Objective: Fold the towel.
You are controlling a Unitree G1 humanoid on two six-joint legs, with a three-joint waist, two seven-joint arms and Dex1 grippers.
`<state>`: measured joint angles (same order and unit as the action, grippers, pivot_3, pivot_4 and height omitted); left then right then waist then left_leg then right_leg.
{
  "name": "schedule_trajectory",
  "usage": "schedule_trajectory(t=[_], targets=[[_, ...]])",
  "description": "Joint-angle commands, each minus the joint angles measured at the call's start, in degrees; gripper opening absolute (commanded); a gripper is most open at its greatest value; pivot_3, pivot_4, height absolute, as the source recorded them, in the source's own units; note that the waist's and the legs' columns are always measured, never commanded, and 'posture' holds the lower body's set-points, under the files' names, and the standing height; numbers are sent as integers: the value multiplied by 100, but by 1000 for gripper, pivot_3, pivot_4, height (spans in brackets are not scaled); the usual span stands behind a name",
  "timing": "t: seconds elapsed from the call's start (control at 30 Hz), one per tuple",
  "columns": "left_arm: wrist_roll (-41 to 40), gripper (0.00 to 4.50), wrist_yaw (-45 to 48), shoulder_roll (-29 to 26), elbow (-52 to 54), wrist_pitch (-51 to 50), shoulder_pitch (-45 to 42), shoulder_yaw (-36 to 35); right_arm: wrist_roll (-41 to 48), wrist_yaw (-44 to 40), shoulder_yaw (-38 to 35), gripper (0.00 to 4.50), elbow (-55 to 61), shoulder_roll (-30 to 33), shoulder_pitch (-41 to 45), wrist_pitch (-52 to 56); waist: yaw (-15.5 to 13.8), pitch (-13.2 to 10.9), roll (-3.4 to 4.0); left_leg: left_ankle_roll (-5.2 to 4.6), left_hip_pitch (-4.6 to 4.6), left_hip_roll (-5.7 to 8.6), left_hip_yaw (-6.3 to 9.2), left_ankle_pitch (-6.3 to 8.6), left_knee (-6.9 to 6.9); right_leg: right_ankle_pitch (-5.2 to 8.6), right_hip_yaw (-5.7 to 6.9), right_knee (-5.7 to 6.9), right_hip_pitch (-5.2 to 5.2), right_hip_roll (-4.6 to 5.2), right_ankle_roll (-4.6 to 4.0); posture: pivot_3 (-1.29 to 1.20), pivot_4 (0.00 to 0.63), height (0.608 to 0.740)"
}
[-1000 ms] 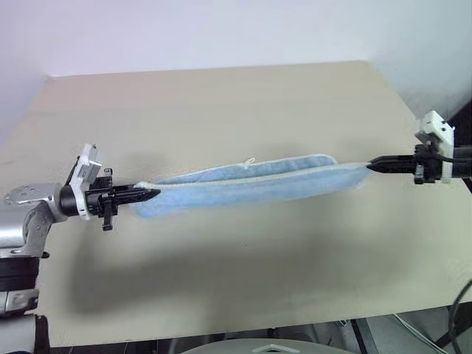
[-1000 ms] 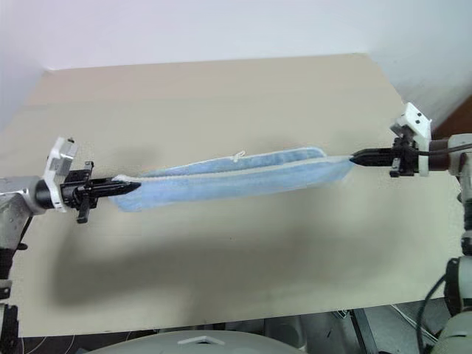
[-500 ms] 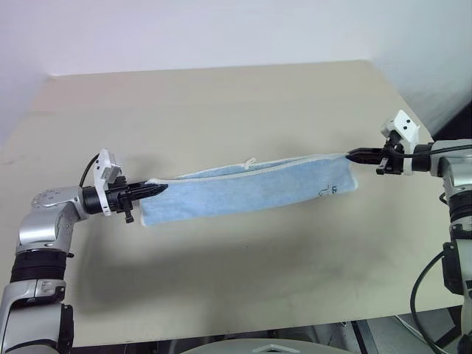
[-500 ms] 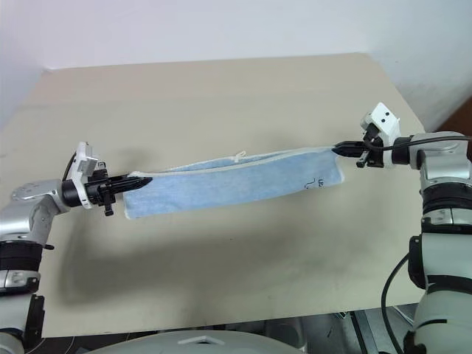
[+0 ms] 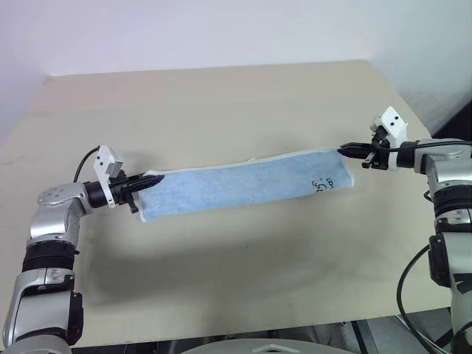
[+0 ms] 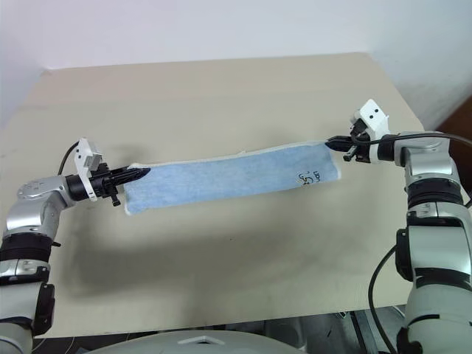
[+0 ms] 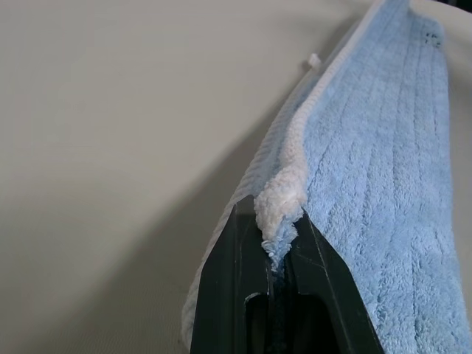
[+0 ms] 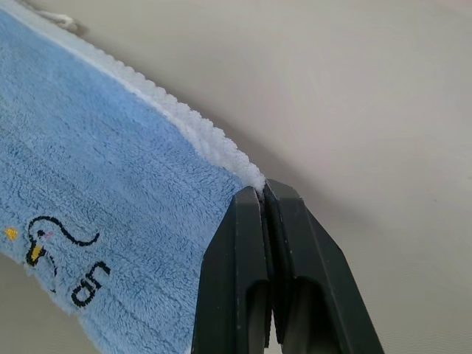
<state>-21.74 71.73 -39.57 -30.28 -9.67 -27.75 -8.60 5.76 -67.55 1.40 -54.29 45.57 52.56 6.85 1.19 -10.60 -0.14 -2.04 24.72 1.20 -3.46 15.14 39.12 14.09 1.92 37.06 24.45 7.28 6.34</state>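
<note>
Small dark marks near the right end of the towel too small to read from the head views; in the right wrist view the towel cut off by the picture's edge, the printed motif just inside it. Corner of the towel pinched in the left gripper bunched between the black fingers, its folds not separable there, and the cloth running out of view beyond. Far table edge well inside the right border of the head view.
</note>
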Motion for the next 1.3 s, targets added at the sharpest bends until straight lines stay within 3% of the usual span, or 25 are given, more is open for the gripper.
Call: schedule_trajectory(t=[0.03, 0.37, 0.4, 0.47, 0.73, 0.97, 1.17, 1.3], targets=[[-19, 1025, 63, -25, 193, -51, 14, 12, -7, 51, -123, 466, 109, 15, 55, -32, -1, 0, 0, -2, 0, 0, 0, 1, 0, 0, 0, 0, 0, 0, 0, 0, 150, 740], [-20, 4285, 232, -300, -3, 47, -167, -117, 179, 77, -332, 3602, 278, 224, -58, 259, -2, 0, 0, -8, 0, 0, 0, 5, 0, 0, 0, 0, 0, 0, 0, 0, 150, 740], [-34, 4500, 256, -344, -59, 62, -201, -146, 203, 57, -367, 3947, 313, 263, -83, 300, -3, 0, 0, -9, 0, 0, 0, 5, 0, 0, 0, 0, 0, 0, 0, 0, 150, 740], [-66, 4500, 270, -468, -157, 113, -289, -234, 299, -33, -491, 4472, 421, 386, -167, 474, -8, 0, 0, -12, 0, 0, 0, 7, -1, 0, 1, 0, 0, 1, 0, 0, 150, 740], [-351, 4500, 877, -831, -80, 205, -332, -514, 960, -540, -955, 4472, 1675, 867, -1063, 1860, -4, 0, 0, -24, 0, 1, 0, 18, -2, 0, 2, -3, 0, 9, 0, 0, 150, 740], [-623, 4500, 1714, -914, 799, 391, 79, -496, 1630, -250, -1579, 4472, 2671, 989, -1861, 3304, -4, 0, 0, -13, 0, 0, -2, 26, -4, 0, 19, -6, 1, 24, -3, 0, 150, 740], [-919, 4500, 2077, -957, 1344, 370, 343, -474, 2298, 617, -2333, 4472, 3323, 687, -2393, 4666, -14, 0, 0, -16, 0, -1, -2, 28, -7, -1, 38, -13, 0, 36, -7, 0, 150, 740], [-1084, 4500, 2077, -1003, 1464, 608, 429, -345, 2925, 1706, -3198, 4472, 3901, -43, -2676, 5881, -7, 2, 0, -16, 0, -3, -5, 27, -10, -4, 40, -21, -1, 37, -13, 0, 150, 740]])
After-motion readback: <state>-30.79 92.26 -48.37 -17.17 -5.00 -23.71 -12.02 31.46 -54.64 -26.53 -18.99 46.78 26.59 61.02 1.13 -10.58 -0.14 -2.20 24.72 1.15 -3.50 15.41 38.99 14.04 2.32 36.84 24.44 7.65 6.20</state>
